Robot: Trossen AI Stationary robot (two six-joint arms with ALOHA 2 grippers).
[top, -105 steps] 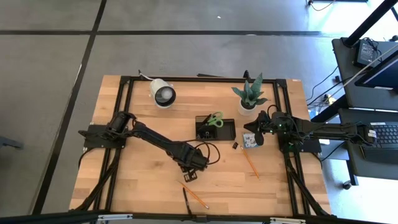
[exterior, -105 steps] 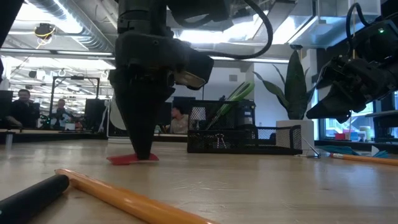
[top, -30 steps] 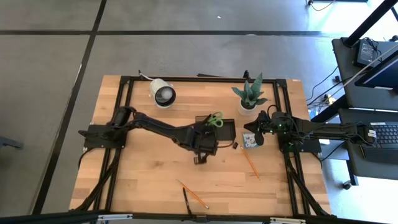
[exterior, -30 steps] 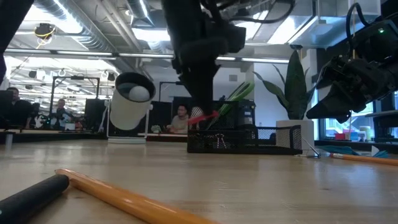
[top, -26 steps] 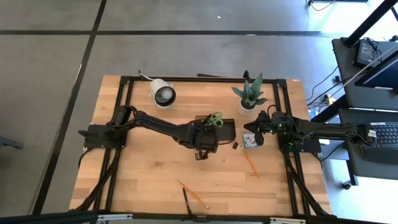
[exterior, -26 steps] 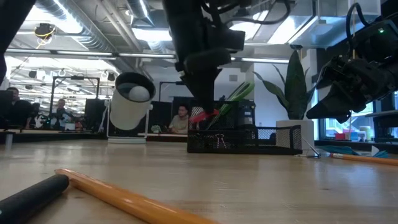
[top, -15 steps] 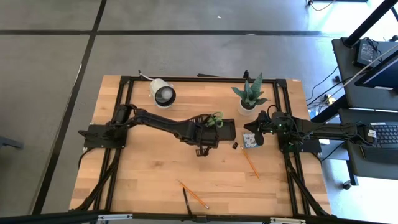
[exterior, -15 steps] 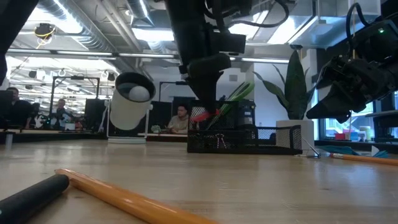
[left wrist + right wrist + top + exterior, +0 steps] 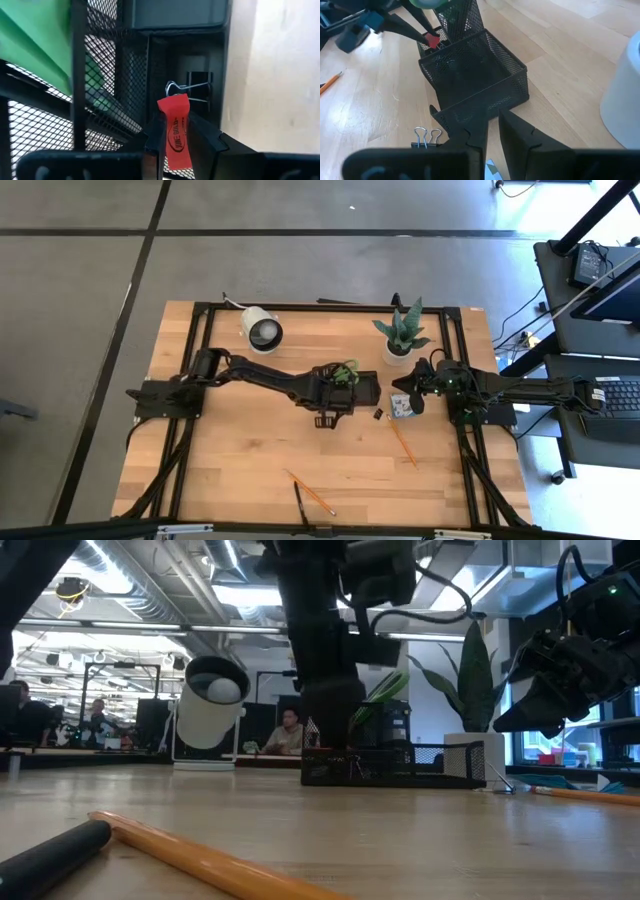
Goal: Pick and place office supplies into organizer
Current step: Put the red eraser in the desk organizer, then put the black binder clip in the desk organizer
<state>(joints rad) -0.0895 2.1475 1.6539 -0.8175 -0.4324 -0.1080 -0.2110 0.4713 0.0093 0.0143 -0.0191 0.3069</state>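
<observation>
the left tool (image 9: 177, 132), clamped on a red eraser (image 9: 174, 129), hangs directly above the organizer (image 9: 362, 388) compartment holding a binder clip (image 9: 192, 87), while the right tool (image 9: 490, 127) waits open nearby.

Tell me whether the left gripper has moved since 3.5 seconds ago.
Yes. The left gripper, jaws shut on the red item, has travelled from the open wood nearer the front edge up to the organizer and now hangs over its left compartment.

We see the organizer (image 9: 348, 388) mid-table; the plant (image 9: 400, 335) behind its right end; a binder clip (image 9: 380, 414) just right; pencils (image 9: 310, 493) lie near the front edge.
</observation>
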